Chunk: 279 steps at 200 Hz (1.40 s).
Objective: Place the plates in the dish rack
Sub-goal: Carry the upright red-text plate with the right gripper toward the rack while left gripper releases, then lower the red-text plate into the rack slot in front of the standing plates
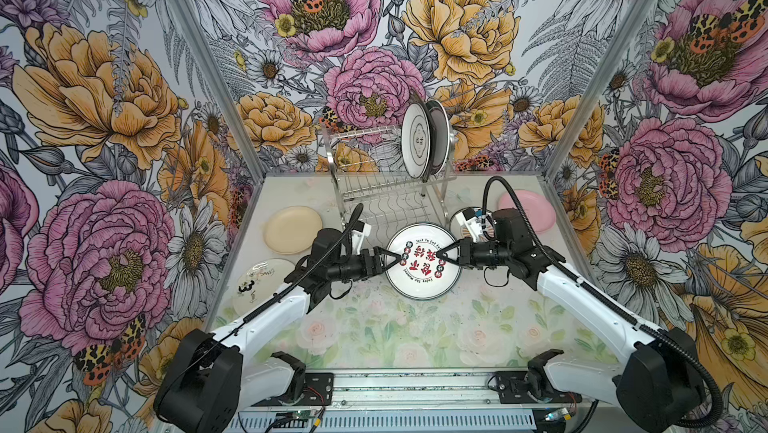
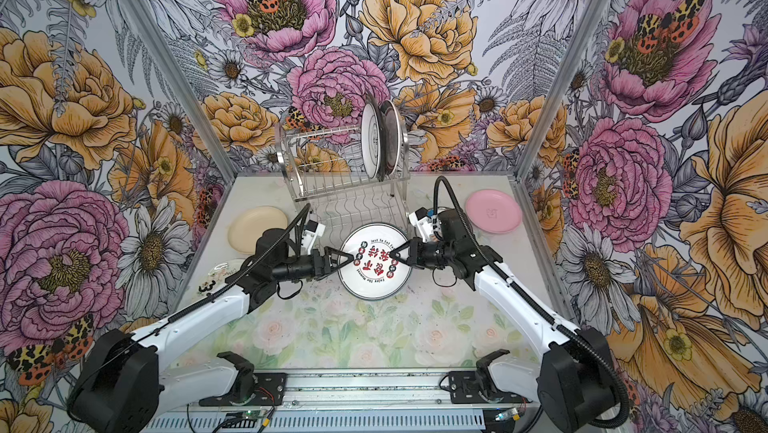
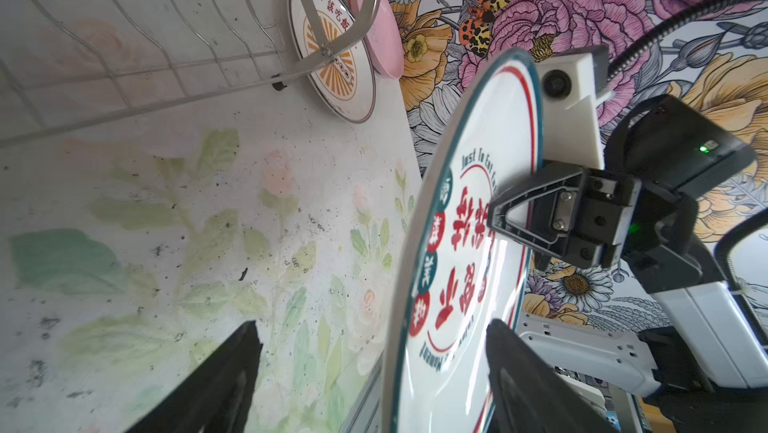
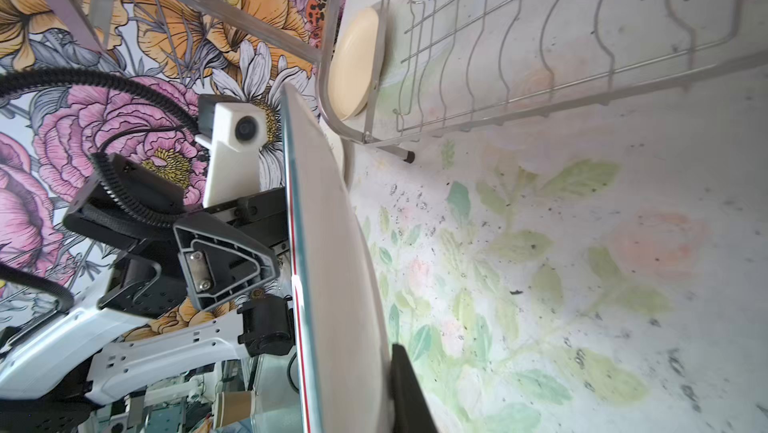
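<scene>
A white plate with a teal rim and red characters [image 1: 422,262] [image 2: 376,262] hangs above the table in front of the dish rack [image 1: 386,189] [image 2: 345,189], face up. My right gripper [image 1: 442,258] [image 4: 349,354] is shut on its right rim; one finger [image 4: 401,364] presses the underside. My left gripper [image 1: 395,262] [image 3: 370,335] is open, jaws wide astride the plate's [image 3: 469,252] left rim without touching it. Two plates [image 1: 415,140] [image 1: 438,135] stand upright in the rack's upper tier.
A cream plate [image 1: 292,229] lies at the back left and a pink plate [image 1: 528,210] at the back right. A sunburst plate [image 3: 332,48] lies by the rack, partly under my right arm. A white plate with black marks [image 1: 257,285] lies under my left arm.
</scene>
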### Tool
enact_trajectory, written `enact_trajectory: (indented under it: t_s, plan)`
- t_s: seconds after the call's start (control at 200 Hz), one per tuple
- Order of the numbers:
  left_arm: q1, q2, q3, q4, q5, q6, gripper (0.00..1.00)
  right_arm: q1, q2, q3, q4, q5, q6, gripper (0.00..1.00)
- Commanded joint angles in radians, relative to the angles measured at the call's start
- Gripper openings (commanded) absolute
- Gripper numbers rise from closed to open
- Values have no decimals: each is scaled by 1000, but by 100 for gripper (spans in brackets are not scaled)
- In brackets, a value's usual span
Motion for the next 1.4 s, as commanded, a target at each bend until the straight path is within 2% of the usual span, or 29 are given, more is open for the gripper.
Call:
enact_trajectory:
  t_s: [0.0,0.1,0.28,0.365,0.6,0.856,1.296,1.391]
  plan:
    - [21,-42,56,-189,-104,125,91,29,-72,104,-118,200,-37,0]
    - [37,-60,85,-272,-163,167,94,74,-104,184,-235,381,-54,0]
    - [51,-79,114,-352,-246,207,96,216,-111,393,-440,709,-62,0]
    - [57,-87,115,-359,-265,211,96,294,-85,514,-525,853,-63,0]
    - [67,-108,102,-371,-285,220,98,483,72,875,-717,1158,-95,0]
    - [70,-141,82,-377,-289,219,99,551,292,1248,-787,1318,-206,0]
    - [71,-186,46,-394,-285,219,99,563,768,1956,-768,1583,-486,0]
    - [73,-188,42,-396,-283,220,99,555,834,2028,-706,1609,-542,0]
